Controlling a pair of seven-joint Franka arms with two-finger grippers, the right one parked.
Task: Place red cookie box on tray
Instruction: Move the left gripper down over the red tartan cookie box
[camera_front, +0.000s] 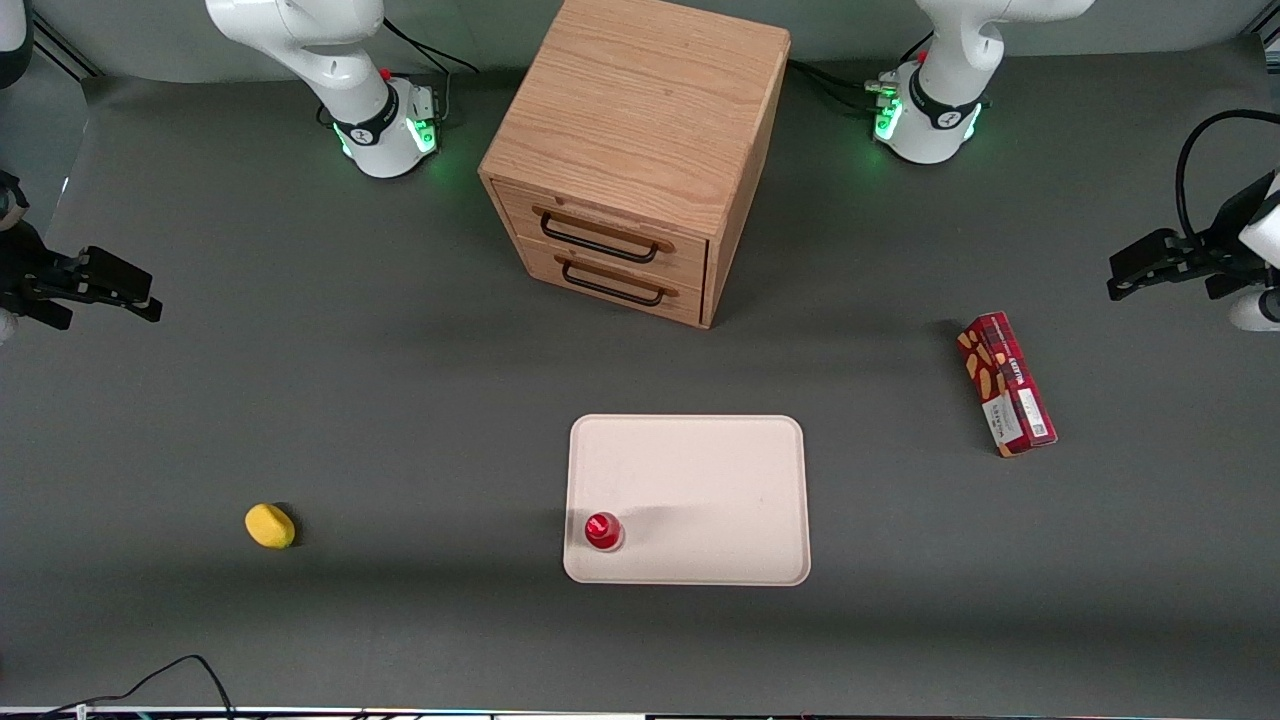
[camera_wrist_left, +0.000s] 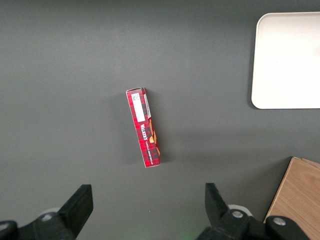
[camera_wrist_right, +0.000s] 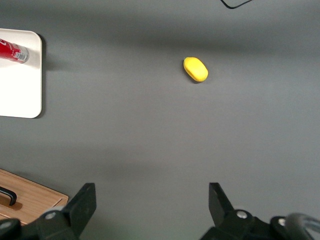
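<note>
Gripper (camera_wrist_left: 145, 210) mine, raised above the table (camera_front: 400, 400), fingers (camera_wrist_left: 80, 202) wide apart, holding nothing. Red cookie box (camera_front: 1006, 397) lies flat on the table, well apart from the tray (camera_front: 700, 470), toward my working arm's end; white label end points nearer the front camera. Tray sits nearer the front camera than the wooden drawer cabinet (camera_front: 640, 150). Small red can (camera_front: 603, 530) stands on the tray at a corner. Yellow object (camera_front: 269, 525) lies far from the tray, toward the parked arm's end.
</note>
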